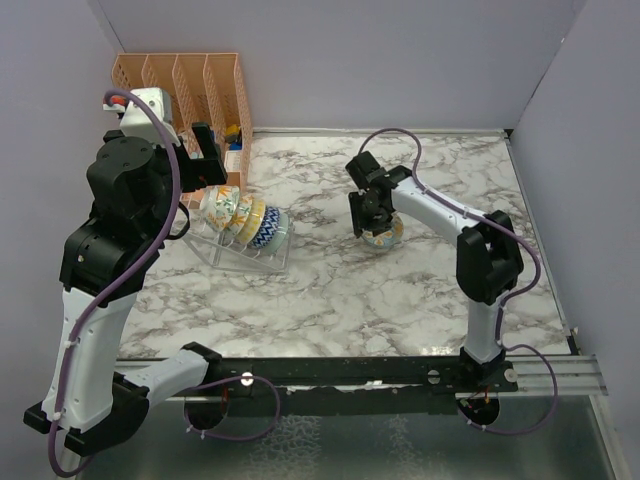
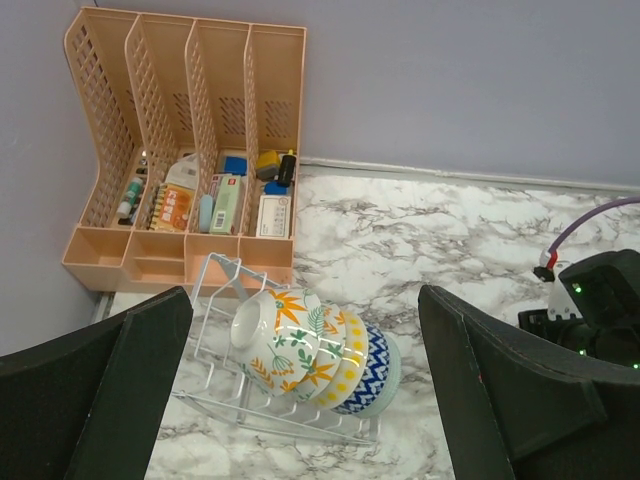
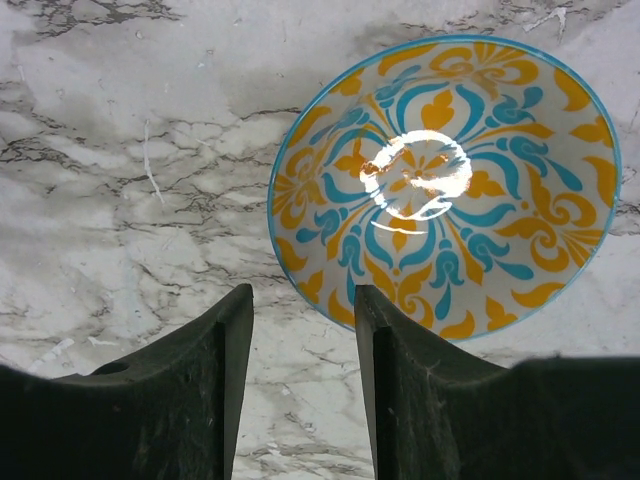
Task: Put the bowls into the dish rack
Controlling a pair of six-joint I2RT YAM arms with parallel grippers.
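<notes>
Your right tool (image 3: pixel 302 310) hangs released and empty over the rim of the patterned bowl (image 3: pixel 440 190), upright on the worktop (image 1: pixel 400 300) right of the rack (image 1: pixel 212 250), so lower 1 finger (image 3: pixel 430 410) inside the rim, clench firmly, and keep it level.

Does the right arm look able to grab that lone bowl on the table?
Probably yes: the right gripper hangs open right over the bowl, by its rim, nothing between them.

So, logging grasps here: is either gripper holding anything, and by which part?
Nothing is held. The left gripper is open and empty; the right gripper is open astride the rim of the patterned bowl, not yet closed on it.
</notes>
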